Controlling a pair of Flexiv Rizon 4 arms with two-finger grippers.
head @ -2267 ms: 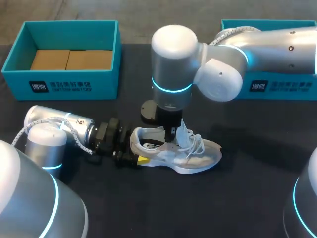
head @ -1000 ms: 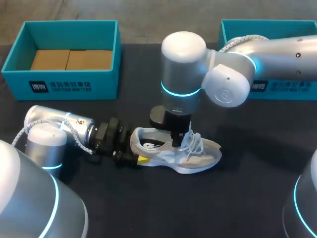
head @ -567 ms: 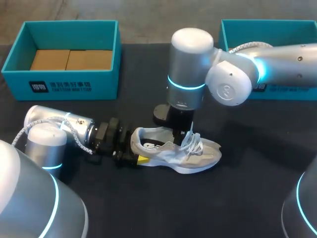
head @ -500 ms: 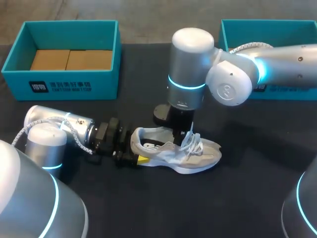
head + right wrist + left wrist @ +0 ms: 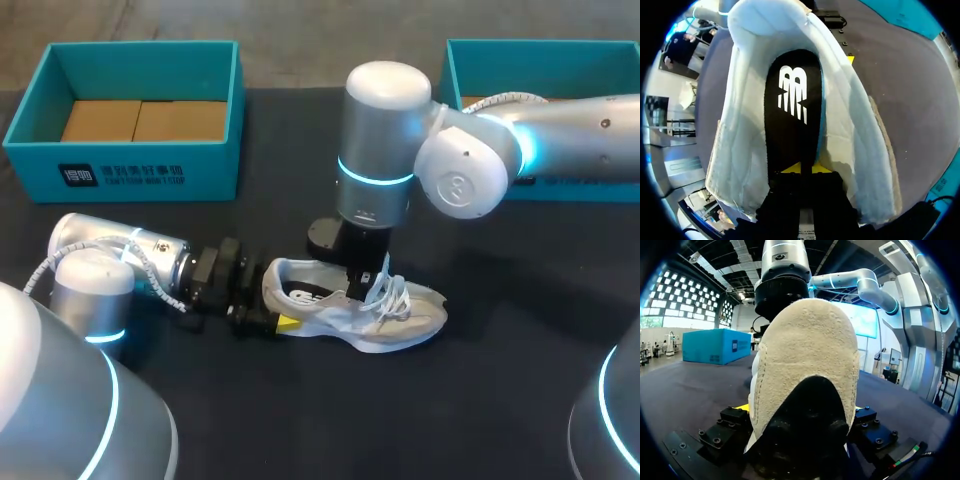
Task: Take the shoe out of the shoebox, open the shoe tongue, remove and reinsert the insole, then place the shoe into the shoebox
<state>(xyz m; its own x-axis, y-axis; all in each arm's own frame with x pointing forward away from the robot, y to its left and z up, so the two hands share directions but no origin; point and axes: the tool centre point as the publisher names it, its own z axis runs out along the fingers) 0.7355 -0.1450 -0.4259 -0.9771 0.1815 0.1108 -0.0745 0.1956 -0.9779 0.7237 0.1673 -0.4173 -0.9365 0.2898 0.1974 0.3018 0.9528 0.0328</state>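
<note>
Left wrist view: the shoe (image 5: 805,365) heel covered my left gripper (image 5: 799,410), and only slivers of yellow showed at either side. Right wrist view: I could not tell what my right gripper (image 5: 802,172) held inside the shoe. Head view: my right arm (image 5: 560,140) and the frame edge cut off the right-hand shoebox (image 5: 590,183).

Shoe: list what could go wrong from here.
1. The left gripper holds the shoe only at its heel. A pull from the right gripper inside it could twist the shoe loose or tip the toe up.
2. The right gripper, shut, rests on the insole. Whether it pinches it is unclear, so the insole may slip or buckle.
3. The loose laces lie beside that arm and could snag.
</note>
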